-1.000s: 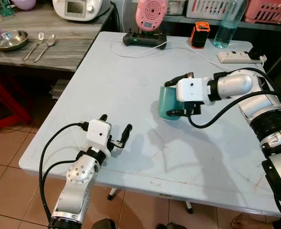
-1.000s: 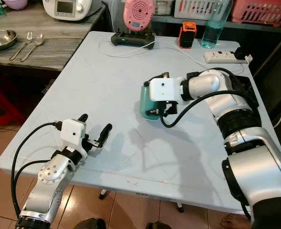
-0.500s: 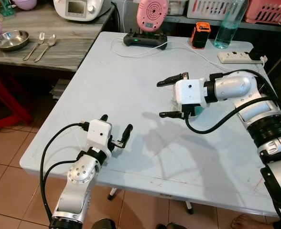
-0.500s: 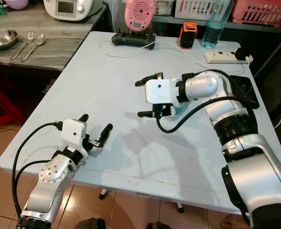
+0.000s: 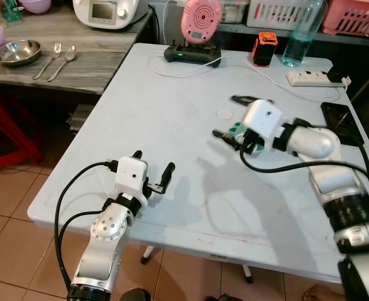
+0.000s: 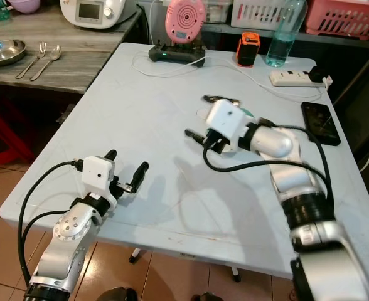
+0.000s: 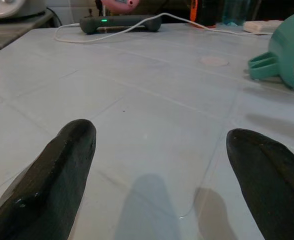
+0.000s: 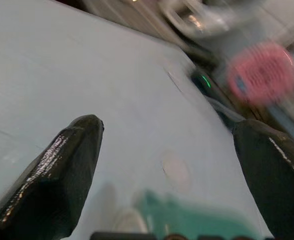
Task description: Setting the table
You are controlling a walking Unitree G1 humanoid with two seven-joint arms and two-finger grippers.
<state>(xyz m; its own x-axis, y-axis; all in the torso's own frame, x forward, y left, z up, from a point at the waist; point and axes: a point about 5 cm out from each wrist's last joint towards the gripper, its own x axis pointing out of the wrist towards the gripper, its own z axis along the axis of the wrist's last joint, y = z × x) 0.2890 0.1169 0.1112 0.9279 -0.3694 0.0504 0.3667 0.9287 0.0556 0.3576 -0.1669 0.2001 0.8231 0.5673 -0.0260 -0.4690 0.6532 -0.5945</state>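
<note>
A teal cup with a side handle rests on the pale blue table, right of centre. In the eye views only a sliver of it shows under my right gripper. That right gripper hovers just above the cup, open, with nothing between its fingers. My left gripper is open and empty, low over the table near the front left edge. A steel bowl, a fork and a spoon lie on the wooden counter at the far left.
Along the table's far edge stand a black controller with a white cable, a pink fan, an orange device, a bottle and a power strip. A phone lies at the right. A small white disc lies beside the cup.
My right gripper, shut around the teal cup a second ago, has opened and let it go. The left arm has stayed put.
</note>
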